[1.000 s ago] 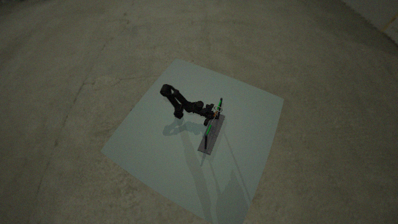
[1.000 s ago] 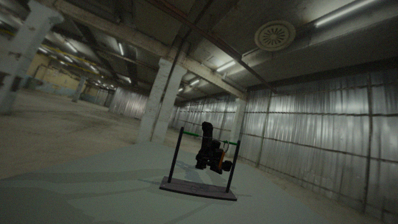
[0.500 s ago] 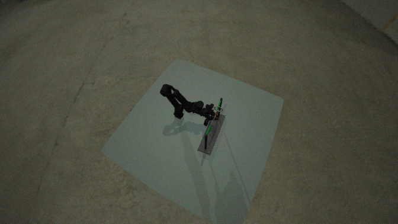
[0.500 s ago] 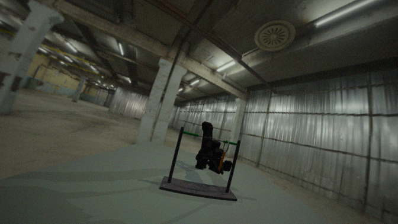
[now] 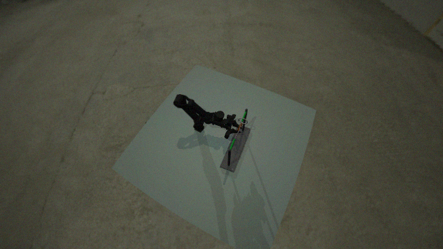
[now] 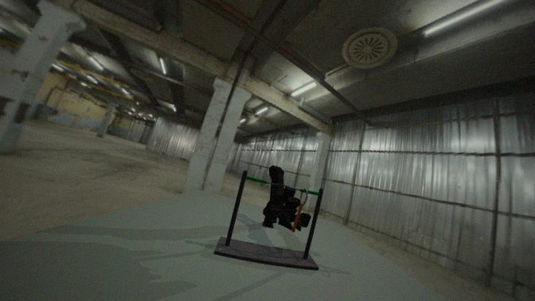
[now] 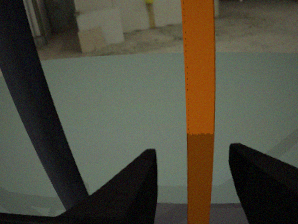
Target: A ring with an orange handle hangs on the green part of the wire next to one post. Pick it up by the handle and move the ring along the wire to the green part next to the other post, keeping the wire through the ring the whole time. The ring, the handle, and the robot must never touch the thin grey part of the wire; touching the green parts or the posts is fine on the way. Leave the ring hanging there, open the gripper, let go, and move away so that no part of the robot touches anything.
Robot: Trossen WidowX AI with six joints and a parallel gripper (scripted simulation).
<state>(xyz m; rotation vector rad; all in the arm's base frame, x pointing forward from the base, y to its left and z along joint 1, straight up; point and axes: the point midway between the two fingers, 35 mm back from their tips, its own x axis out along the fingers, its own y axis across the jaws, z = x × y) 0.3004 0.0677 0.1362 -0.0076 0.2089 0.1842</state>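
The ring (image 5: 247,121) (image 6: 307,197) is around the green part (image 5: 244,115) (image 6: 314,193) next to one post (image 6: 314,227) (image 7: 37,100), the right one in the exterior view. Its orange handle (image 5: 239,127) (image 6: 297,217) (image 7: 200,90) hangs down, slightly tilted. My gripper (image 5: 238,129) (image 7: 193,156) is open. The handle stands between its two fingers, with a visible gap on each side in the wrist view. The other green part (image 5: 233,144) (image 6: 255,180) is by the other post (image 5: 229,158) (image 6: 236,211). The ring is out of the wrist view.
The thin grey wire (image 6: 275,184) runs between the green parts, above my gripper in the exterior view. Both posts stand on a dark base plate (image 5: 242,145) (image 6: 259,255). In the wrist view, the near post leans beyond my left finger.
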